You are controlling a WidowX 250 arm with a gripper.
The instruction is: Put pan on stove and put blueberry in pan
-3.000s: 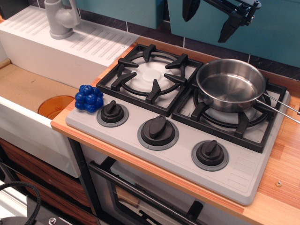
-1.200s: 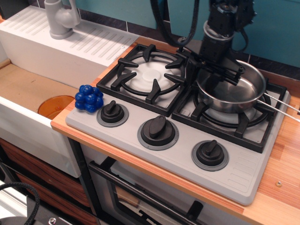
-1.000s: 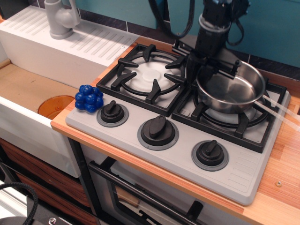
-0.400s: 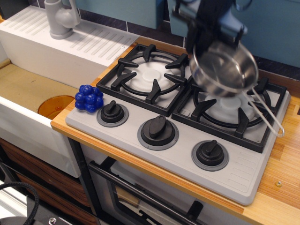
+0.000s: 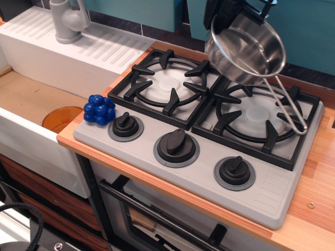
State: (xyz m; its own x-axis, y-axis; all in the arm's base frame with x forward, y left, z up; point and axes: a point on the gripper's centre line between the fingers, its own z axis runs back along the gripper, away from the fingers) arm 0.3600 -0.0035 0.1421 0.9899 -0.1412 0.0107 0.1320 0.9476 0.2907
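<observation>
Lifted since 0.4 s ago: pan (image 5: 246, 49) is higher now and tipped further, clear of the right burner grate (image 5: 256, 123) it sat on 3.0 s back. Pan hangs in the air above the back of the stove (image 5: 204, 172), over the seam between the 2 grates, open face tilted toward the camera-right, wire-loop handle (image 5: 287, 107) drooping down and right over the right grate, not touching it as far as I can tell. Gripper (image 5: 225, 11) at the top edge, black, clamped on the pan's upper-left rim; fingers mostly cut off by the frame but the pan is plainly carried by them. Left burner grate (image 5: 167, 86) bare. Blueberry (image 5: 99, 110) unmoved, on the front-left corner of the stove, just beside the leftmost of 3 black knobs (image 5: 125, 125). Wooden counter (image 5: 309, 209) under the stove. White sink (image 5: 31, 120) to the left with an orange disc (image 5: 62, 117) in the basin, grey faucet (image 5: 68, 21) behind on the ribbed drainboard.
</observation>
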